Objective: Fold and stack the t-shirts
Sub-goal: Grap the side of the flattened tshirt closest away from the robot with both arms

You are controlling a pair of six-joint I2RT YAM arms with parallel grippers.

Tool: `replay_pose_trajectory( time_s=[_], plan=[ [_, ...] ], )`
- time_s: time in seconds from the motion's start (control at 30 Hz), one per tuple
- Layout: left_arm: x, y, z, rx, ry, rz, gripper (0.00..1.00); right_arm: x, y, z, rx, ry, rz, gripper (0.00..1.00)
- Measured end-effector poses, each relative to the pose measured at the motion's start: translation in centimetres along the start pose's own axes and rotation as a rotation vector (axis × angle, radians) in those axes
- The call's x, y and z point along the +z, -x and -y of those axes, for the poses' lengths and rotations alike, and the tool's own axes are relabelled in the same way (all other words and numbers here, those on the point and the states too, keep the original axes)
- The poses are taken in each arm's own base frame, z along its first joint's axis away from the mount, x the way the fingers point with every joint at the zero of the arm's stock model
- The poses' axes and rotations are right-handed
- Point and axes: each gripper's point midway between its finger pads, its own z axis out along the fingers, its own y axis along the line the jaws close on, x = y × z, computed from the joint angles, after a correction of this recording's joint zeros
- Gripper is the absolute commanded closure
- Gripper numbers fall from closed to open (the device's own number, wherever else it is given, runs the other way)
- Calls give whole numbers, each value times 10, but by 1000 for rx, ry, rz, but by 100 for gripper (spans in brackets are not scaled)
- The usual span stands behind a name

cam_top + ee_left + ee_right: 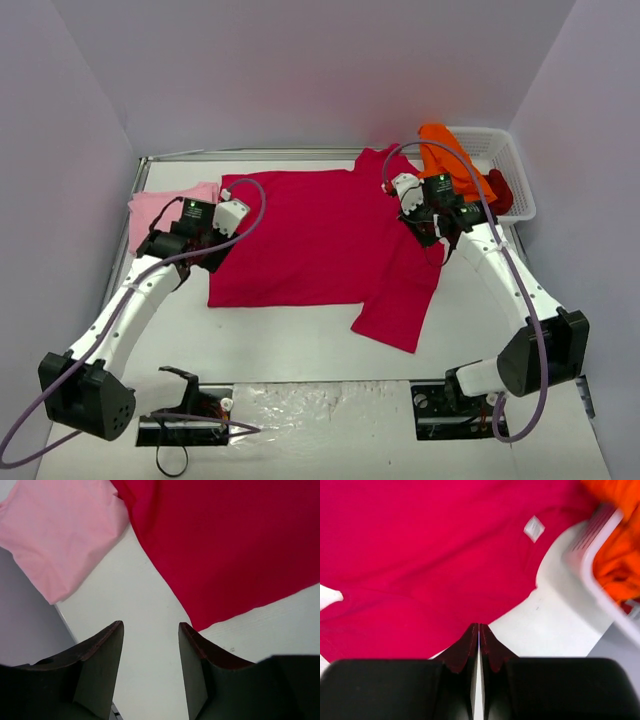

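The large crimson t-shirt [310, 235] lies spread in the middle of the table, with one side hanging toward the front right. It also shows in the left wrist view [235, 545] and the right wrist view [420, 555]. The pale pink t-shirt [160, 208] [60, 530] lies folded at the left. The orange t-shirt [445, 150] [620, 565] hangs over the basket rim, and the dark red one [500, 190] lies inside. My left gripper [205, 262] [150, 627] is open and empty above the crimson shirt's near-left corner. My right gripper [432, 235] [479, 626] is shut at the crimson shirt's right edge.
The white mesh basket [512, 150] [590, 560] stands at the back right corner. Grey walls close in the table at the left, back and right. Bare white table lies between the pink and crimson shirts [125, 600] and along the front.
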Motion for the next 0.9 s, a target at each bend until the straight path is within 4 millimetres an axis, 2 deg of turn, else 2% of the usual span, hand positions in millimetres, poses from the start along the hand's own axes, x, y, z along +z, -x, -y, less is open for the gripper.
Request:
replay_pose_trajectory(
  time_s=[0.13,0.23,0.3,0.33,0.37,0.6,0.9],
  plan=[
    [11,-24,23,88,-43,-49,53,15,-40,3,71,-23,-102,100],
    [21,-49,32,128,-62,-112,52,20,-57,7,119,-42,-146,100],
    [24,-61,36,155,-72,-142,51,21,-63,13,150,-62,-153,53],
    [26,-64,37,170,-76,-150,50,22,-65,15,166,-72,-154,45],
    [27,-67,40,188,-81,-156,50,22,-69,18,170,-84,-159,42],
    [36,-83,60,329,-113,-172,47,22,-89,16,211,-99,-165,37],
    [50,-117,65,431,-131,-231,46,16,-102,36,303,-132,-151,38]
  ],
)
